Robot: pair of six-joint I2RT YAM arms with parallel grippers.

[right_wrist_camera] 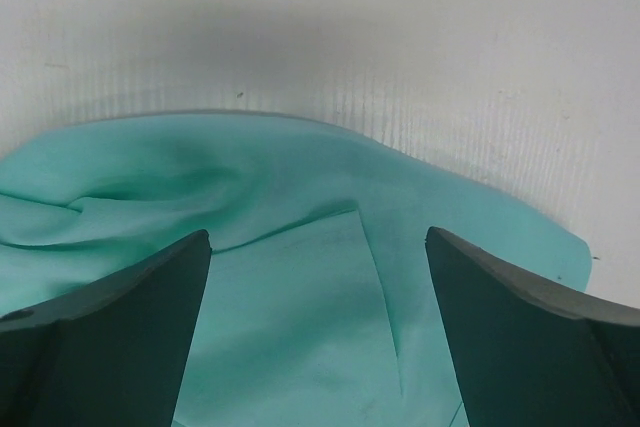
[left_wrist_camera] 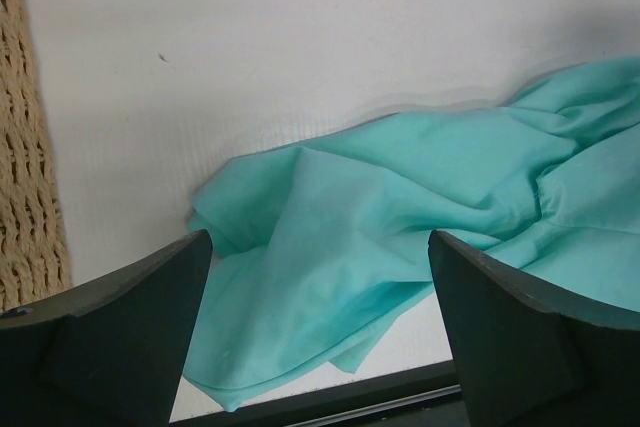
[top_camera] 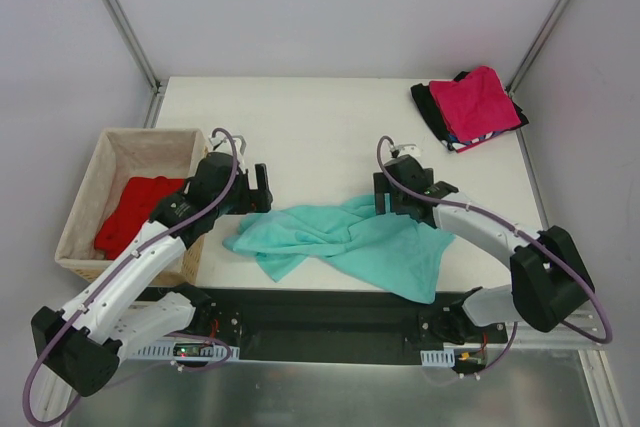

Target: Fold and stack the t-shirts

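Note:
A teal-green t-shirt [top_camera: 345, 237] lies crumpled on the white table near its front edge. It also shows in the left wrist view [left_wrist_camera: 400, 207] and the right wrist view [right_wrist_camera: 290, 297]. My left gripper [top_camera: 258, 190] is open and empty, well above the shirt's left end. My right gripper [top_camera: 392, 197] is open and empty over the shirt's upper right part. A magenta-pink t-shirt [top_camera: 482, 102] lies folded on a black one [top_camera: 430, 107] and a striped one [top_camera: 465, 144] at the back right. A bright red t-shirt [top_camera: 135, 212] lies in the basket.
A tan wicker basket [top_camera: 110, 152] with cloth lining stands at the table's left edge, close beside my left arm; its wall shows in the left wrist view [left_wrist_camera: 28, 167]. The table's black front rail [top_camera: 320, 307] runs just below the teal shirt.

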